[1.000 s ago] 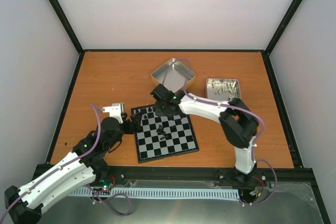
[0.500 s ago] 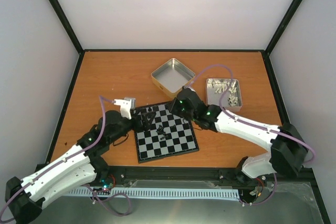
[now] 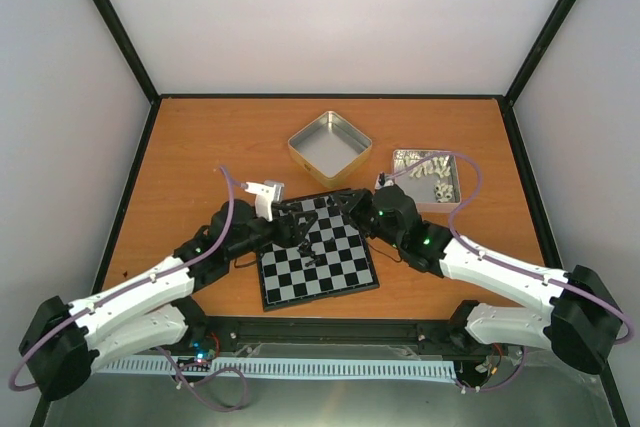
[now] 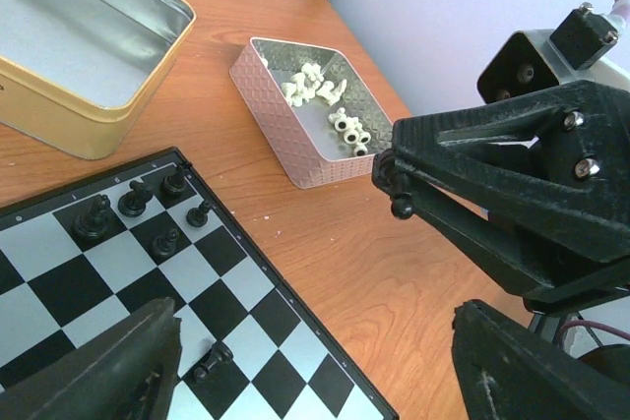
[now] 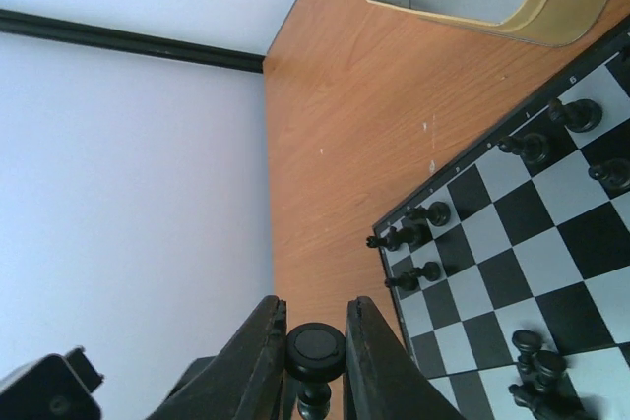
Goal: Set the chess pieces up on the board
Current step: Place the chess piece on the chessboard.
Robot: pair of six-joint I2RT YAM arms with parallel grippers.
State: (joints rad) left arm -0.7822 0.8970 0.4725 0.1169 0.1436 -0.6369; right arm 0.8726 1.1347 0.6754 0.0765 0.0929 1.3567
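Note:
The board [image 3: 330,272] lies at the table's front middle. Several black chess pieces [image 4: 133,199] stand on squares along its far edge, and one [image 4: 211,359] lies tipped over on a grey square. My left gripper [image 4: 315,381] hangs open over the board with nothing between its fingers [image 4: 98,371]; from above the left gripper [image 3: 292,227] is over the board's far-left part. My right gripper [image 5: 315,356] is shut on a black chess piece [image 5: 315,349], held by its round base. In the top view the right gripper [image 3: 342,204] sits at the board's far edge.
A gold-sided empty tin [image 3: 330,147] stands behind the board. To its right, a pink tin [image 4: 295,120] holds pale whitish pieces [image 4: 340,120]. Black frame rails and white walls enclose the table [image 3: 200,147].
The left arm has reached forward and right, bringing its gripper over the board. The right arm has swung out to the right, its gripper rising over the board's far edge, still holding its piece.

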